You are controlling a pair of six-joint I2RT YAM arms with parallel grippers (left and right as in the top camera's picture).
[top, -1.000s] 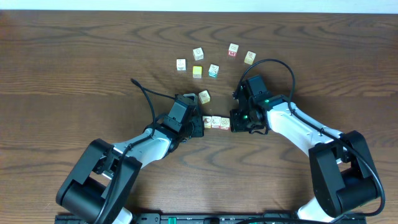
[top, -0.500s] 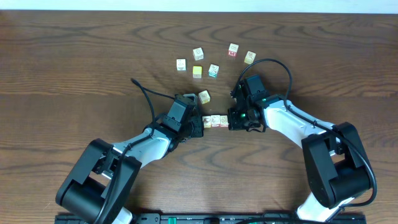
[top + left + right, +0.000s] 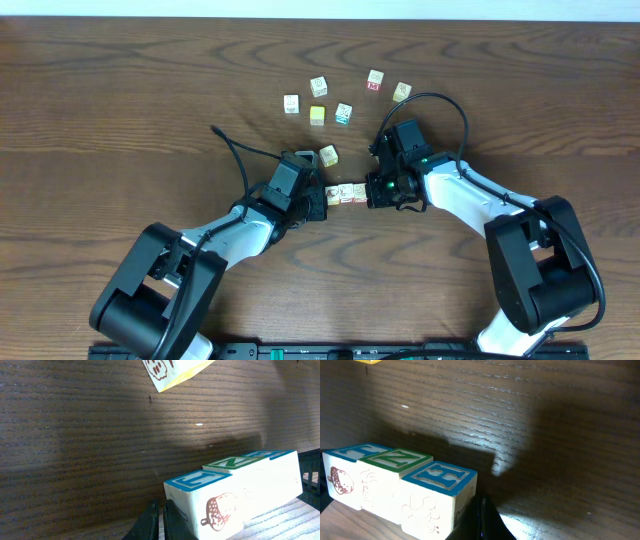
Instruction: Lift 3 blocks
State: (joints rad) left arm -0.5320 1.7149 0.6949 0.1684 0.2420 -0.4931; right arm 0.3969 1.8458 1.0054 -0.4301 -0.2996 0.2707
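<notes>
**Asker:** Starting with the biggest thing, what lies under you?

**Me:** A dark wooden table (image 3: 120,80). My left arm (image 3: 235,228) and right arm (image 3: 470,200) reach in toward its middle from either side.

**Asker:** And your grippers?

**Me:** My left gripper (image 3: 322,198) has its fingers (image 3: 150,522) pressed together, with only a hairline between them. Their tips lean on one end of a row. My right gripper (image 3: 372,192) is closed up tight too, butting against the other end. Neither pinches anything between its own fingers; the row is squeezed between the two grippers.

**Asker:** Where are the blocks?

**Me:** The three blocks (image 3: 346,194) sit face to face in one straight line between my grippers, near the table's middle. A shadow falls on the wood beside them. Whether they are clear of the table I cannot tell.

**Asker:** Anything smaller?

**Me:** A loose cube (image 3: 328,155) lies just beyond my left gripper. Farther back are a yellow cube (image 3: 317,115) and a teal-marked cube (image 3: 343,113). Smallest are an acorn drawing (image 3: 217,509) on the end block by my left fingers and a blue letter H (image 3: 440,476) on top of the end block by my right.
</notes>
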